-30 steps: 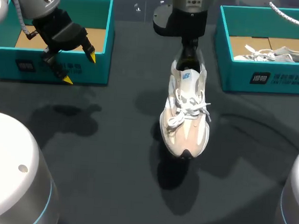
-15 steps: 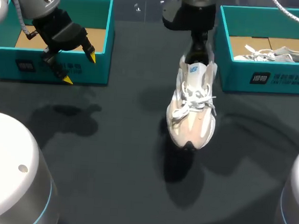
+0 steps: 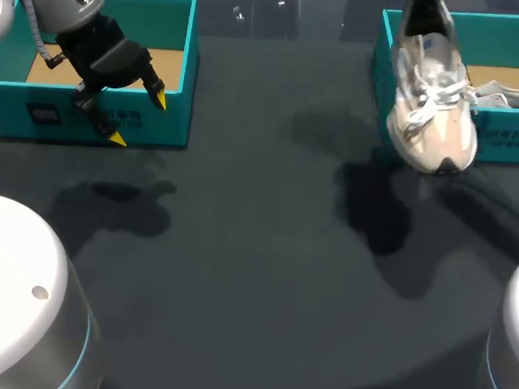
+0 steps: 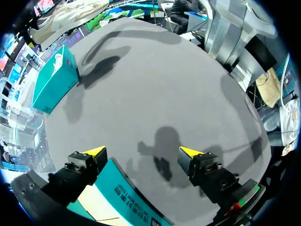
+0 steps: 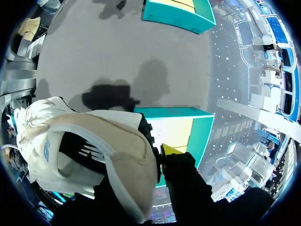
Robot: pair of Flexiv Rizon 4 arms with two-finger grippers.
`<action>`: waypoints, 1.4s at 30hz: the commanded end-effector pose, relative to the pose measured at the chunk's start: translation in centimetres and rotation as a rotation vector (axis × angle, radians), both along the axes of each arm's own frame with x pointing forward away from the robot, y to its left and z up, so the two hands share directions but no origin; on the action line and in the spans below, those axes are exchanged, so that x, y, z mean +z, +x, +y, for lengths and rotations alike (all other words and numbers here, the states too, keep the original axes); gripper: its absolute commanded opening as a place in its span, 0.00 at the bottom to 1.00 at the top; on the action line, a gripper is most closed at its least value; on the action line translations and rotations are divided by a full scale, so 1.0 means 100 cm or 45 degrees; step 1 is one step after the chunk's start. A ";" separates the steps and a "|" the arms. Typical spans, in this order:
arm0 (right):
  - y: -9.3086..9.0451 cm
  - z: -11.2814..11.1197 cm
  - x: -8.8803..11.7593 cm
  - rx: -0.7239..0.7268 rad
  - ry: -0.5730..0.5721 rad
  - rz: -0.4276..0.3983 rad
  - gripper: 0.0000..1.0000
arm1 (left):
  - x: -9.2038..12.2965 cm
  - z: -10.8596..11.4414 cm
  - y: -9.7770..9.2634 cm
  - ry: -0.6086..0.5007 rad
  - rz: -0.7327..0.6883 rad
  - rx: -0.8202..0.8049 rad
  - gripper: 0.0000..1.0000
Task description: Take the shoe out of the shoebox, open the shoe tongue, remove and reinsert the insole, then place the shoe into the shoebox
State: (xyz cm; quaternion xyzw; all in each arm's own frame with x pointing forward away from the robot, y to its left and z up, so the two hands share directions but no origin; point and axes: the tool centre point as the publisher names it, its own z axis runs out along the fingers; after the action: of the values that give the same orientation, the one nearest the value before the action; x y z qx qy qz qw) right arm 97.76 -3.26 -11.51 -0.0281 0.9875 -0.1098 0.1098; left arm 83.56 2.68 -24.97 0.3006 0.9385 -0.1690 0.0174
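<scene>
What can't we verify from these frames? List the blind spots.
- Right gripper: cut off by the head view's top edge. In the right wrist view the heel of the shoe hides one of the jaws, so only one yellow fingertip shows.
- Insole: cannot tell if seated. Tongue and laces cover it in the head view, and the shoe's inside is dark in the right wrist view.
- Second shoe in right shoebox: partly behind the held shoe, cut by the head view's right edge.

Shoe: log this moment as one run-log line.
shoe: lifted, at right shoebox front wall | right gripper: shut on shoe heel | left gripper: open, at left shoebox
</scene>
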 end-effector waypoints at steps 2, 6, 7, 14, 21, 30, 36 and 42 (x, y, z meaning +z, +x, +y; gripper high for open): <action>0.038 -0.063 0.002 0.031 0.050 0.012 0.00 | 0.000 0.001 -0.001 0.001 -0.002 0.000 1.00; 0.063 -0.100 0.001 0.053 0.049 0.010 0.00 | 0.000 0.001 -0.001 0.001 -0.002 0.000 1.00; 0.068 -0.109 0.001 0.057 0.052 0.010 0.00 | 0.000 0.001 -0.001 0.001 -0.002 0.000 1.00; 0.107 -0.159 -0.004 0.106 0.050 0.025 0.00 | 0.000 0.001 -0.001 0.001 -0.002 0.000 1.00; 0.142 -0.209 -0.019 0.084 0.069 0.049 0.00 | 0.000 0.001 -0.001 0.001 -0.002 0.000 1.00; 0.168 -0.250 -0.033 0.045 0.093 0.048 0.00 | 0.000 0.001 -0.001 0.001 -0.002 0.000 1.00; 0.182 -0.268 -0.041 -0.101 0.124 0.003 0.00 | 0.000 0.001 -0.001 0.001 -0.002 0.000 1.00; 0.185 -0.282 -0.051 -0.375 0.178 0.002 0.00 | 0.000 0.001 -0.001 0.001 -0.002 0.000 1.00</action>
State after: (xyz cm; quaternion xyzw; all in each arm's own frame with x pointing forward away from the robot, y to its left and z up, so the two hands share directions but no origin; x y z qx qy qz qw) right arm 115.60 -31.02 -16.34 0.0916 0.9883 -0.0582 0.1075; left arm 83.56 2.68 -24.97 0.3006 0.9385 -0.1690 0.0174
